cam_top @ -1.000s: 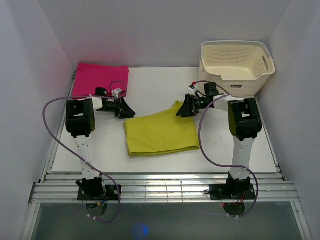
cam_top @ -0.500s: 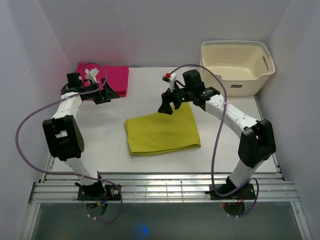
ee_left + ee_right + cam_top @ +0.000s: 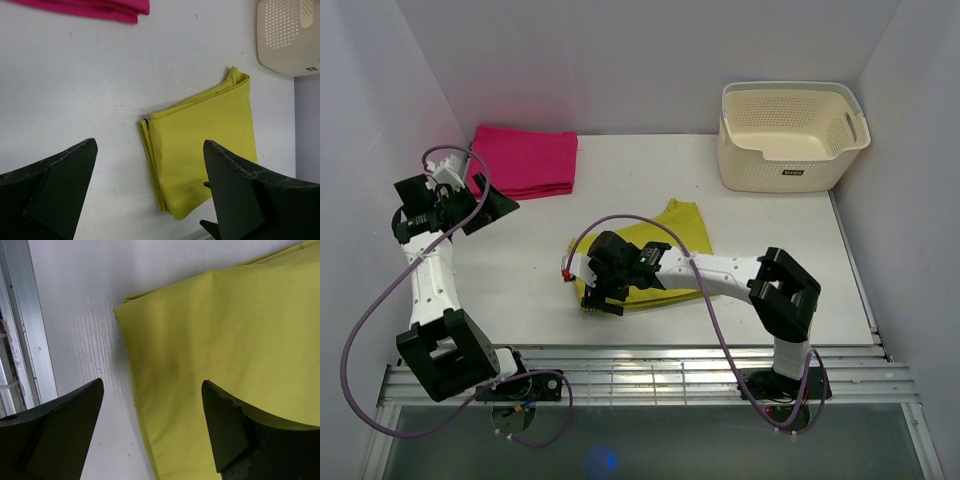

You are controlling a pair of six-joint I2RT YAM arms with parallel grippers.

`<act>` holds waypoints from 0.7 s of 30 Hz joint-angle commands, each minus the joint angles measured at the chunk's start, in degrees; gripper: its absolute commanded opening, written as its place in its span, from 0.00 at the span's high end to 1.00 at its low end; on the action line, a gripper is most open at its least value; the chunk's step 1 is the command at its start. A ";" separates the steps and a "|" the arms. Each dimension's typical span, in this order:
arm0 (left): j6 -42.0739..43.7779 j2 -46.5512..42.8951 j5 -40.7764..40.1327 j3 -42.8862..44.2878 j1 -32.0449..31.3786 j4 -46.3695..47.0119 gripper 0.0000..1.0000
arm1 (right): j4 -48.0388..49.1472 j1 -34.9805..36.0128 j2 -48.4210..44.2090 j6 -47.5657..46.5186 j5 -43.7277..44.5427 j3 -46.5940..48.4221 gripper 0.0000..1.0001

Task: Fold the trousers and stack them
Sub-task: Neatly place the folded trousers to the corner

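Observation:
The trousers point(image 3: 675, 245) lie folded into a yellow-green rectangle in the middle of the table. They also show in the left wrist view point(image 3: 205, 145) and fill much of the right wrist view point(image 3: 230, 340). My right gripper point(image 3: 600, 298) hangs low over their near-left corner. It point(image 3: 152, 384) is open, its jaws astride the folded edge with nothing held. My left gripper point(image 3: 492, 205) is raised at the far left, well away from the trousers. It point(image 3: 150, 144) is wide open and empty.
A folded magenta-pink cloth point(image 3: 525, 160) lies at the back left, its edge in the left wrist view point(image 3: 100, 9). A cream perforated basket point(image 3: 760, 160) stands at the back right. The metal rail of the table's near edge point(image 3: 20, 340) runs close beside my right gripper.
The left arm swung out to the far left and its jaws opened wide. The right arm swept from the trousers' far edge across to their near-left corner and stayed low.

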 commanded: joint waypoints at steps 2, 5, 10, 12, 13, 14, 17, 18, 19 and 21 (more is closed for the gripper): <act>-5.43 -1.18 3.42 -7.57 1.17 -3.72 0.02 | 0.96 4.03 3.06 -2.96 8.13 0.65 0.15; -6.41 -2.58 3.33 -11.00 1.26 -2.75 0.02 | 2.11 5.61 5.43 -3.67 11.56 -0.06 0.14; -9.92 -3.73 2.62 -15.40 1.43 -0.55 0.02 | 5.62 6.59 10.53 -4.02 18.59 0.91 0.16; -11.84 -3.56 3.07 -17.68 1.35 0.24 0.02 | 6.77 6.59 12.91 -4.37 21.13 1.17 0.21; -12.29 -3.03 3.33 -18.39 1.35 0.33 0.02 | 8.25 6.59 13.44 -4.72 21.76 1.09 0.28; -12.38 -2.77 4.11 -19.00 1.43 0.42 0.02 | 8.88 6.68 14.14 -4.98 22.28 0.65 0.33; -13.79 -1.71 5.00 -21.46 1.35 0.77 0.02 | 10.55 6.50 14.50 -5.16 22.73 0.29 0.64; -14.31 -1.80 5.44 -22.69 1.35 1.90 0.02 | 10.73 6.33 14.41 -5.16 22.12 0.47 0.73; -14.67 -1.88 5.61 -23.22 1.35 2.26 0.02 | 10.73 6.24 14.41 -4.90 21.94 0.99 0.91; -15.46 -2.06 6.40 -24.10 1.35 3.66 0.02 | 10.64 5.45 14.50 -4.28 21.42 3.01 0.92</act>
